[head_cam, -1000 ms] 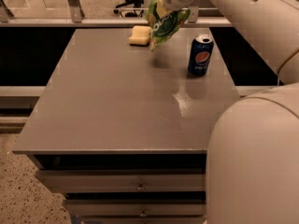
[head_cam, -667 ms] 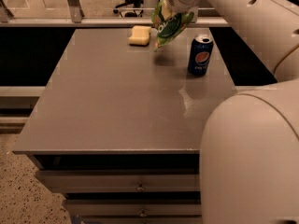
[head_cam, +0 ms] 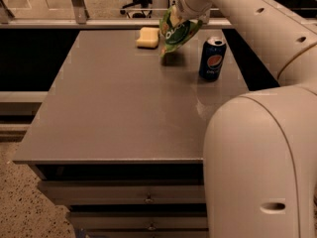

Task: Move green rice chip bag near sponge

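**Bag dangling beside the sponge**

Over the counter (head_cam: pixel 119 103), the hand (head_cam: pixel 182 15) is letting go of the green rice chip bag (head_cam: pixel 177 32) at its top. The bag is hanging tilted, Pepsi can (head_cam: pixel 212 58) on one side, sponge (head_cam: pixel 147 37) just beside it on the other.

Gripper (head_cam: pixel 179 15) at far table (head_cam: pixel 124 108) edge releases green rice chip bag (head_cam: pixel 177 32); narrow gap to sponge (head_cam: pixel 148 37) left, Pepsi can (head_cam: pixel 212 58) blocks right; near tabletop open
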Controlling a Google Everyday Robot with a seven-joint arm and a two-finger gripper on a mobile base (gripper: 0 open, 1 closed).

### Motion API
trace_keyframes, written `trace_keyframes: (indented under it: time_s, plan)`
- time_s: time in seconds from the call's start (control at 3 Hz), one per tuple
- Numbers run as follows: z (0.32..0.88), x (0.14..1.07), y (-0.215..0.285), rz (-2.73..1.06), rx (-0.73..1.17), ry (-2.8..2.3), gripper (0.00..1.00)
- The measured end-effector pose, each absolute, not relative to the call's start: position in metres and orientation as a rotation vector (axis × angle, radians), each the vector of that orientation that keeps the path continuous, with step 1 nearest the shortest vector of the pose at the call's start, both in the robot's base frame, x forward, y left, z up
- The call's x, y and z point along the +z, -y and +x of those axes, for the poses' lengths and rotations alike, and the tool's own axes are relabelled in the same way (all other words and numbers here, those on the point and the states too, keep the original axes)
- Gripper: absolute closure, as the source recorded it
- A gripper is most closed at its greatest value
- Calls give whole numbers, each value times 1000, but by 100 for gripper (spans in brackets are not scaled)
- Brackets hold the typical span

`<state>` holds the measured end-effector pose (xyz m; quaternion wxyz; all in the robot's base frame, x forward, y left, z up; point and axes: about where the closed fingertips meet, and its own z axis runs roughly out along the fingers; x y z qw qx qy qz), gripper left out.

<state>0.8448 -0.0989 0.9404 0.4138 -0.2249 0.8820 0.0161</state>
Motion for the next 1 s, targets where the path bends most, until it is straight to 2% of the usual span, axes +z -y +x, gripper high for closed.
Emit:
trace_keyframes:
  time_s: [1.0]
  plan:
    - [858,912,76,-571,147,-2241,5]
